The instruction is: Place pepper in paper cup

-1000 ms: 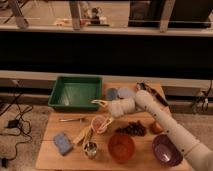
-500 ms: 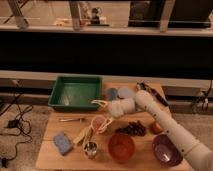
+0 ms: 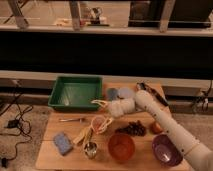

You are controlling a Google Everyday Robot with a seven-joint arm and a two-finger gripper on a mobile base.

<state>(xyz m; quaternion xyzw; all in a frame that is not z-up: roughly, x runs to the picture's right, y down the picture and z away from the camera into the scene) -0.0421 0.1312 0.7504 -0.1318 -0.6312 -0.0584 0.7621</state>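
Note:
The white paper cup stands upright on the wooden table, just in front of the green tray. An orange-red shape shows inside its rim, which looks like the pepper; I cannot make out its outline. My gripper hangs just above and behind the cup, at the tray's front right corner. Its pale fingers look open with nothing between them. The arm reaches in from the lower right.
A green tray is at the back left. A banana, a small metal cup, a blue sponge and an orange-brown bowl lie in front. Dark grapes, an orange fruit and a purple bowl sit right.

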